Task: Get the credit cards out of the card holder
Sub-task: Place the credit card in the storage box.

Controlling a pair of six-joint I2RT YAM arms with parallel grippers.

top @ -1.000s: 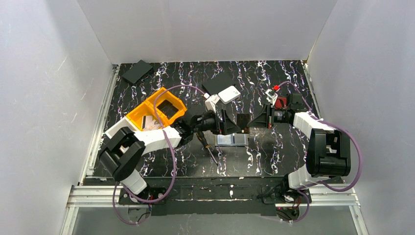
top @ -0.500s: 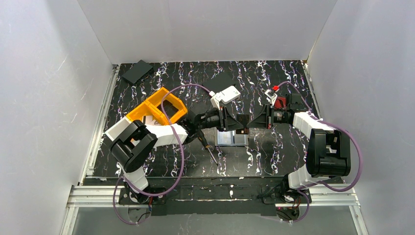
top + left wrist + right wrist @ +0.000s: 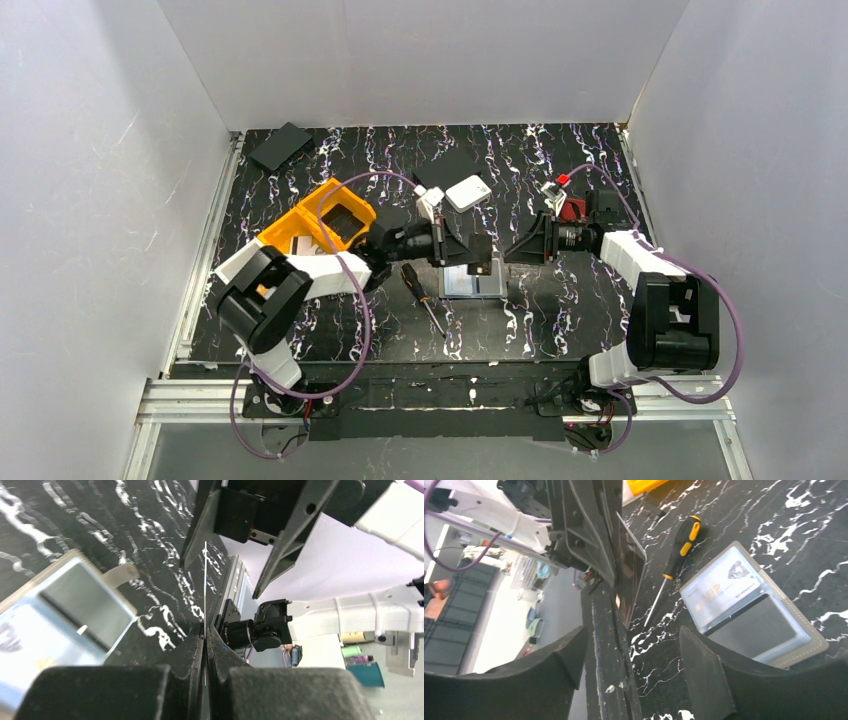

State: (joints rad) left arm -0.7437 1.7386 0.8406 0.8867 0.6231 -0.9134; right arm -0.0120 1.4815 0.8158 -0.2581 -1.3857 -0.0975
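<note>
Half done at best, to judge from the black white-veined bench and the small taupe folding card holder lying open on it near the middle, a pale "VIP" card lodged in one pocket. For the step in hand, taken to be carrying a freed card away: swing the left arm clear of the right first, then come down over bare bench beside the card holder, away from the black-and-yellow screwdriver. Keep the left end effector clenched on the thin dark credit card, pinched edge-on at one end and held in the air close by the card holder. Tilt flat before lowering, and let go only on contact, for fear of a slip. Leave the right end effector spread wide and empty, ready for the next pull. Against a second ago: left end effector little moved; right end effector hardly shifted; a gap now between the two, formerly meeting at the credit card; screwdriver handle uncovered.
</note>
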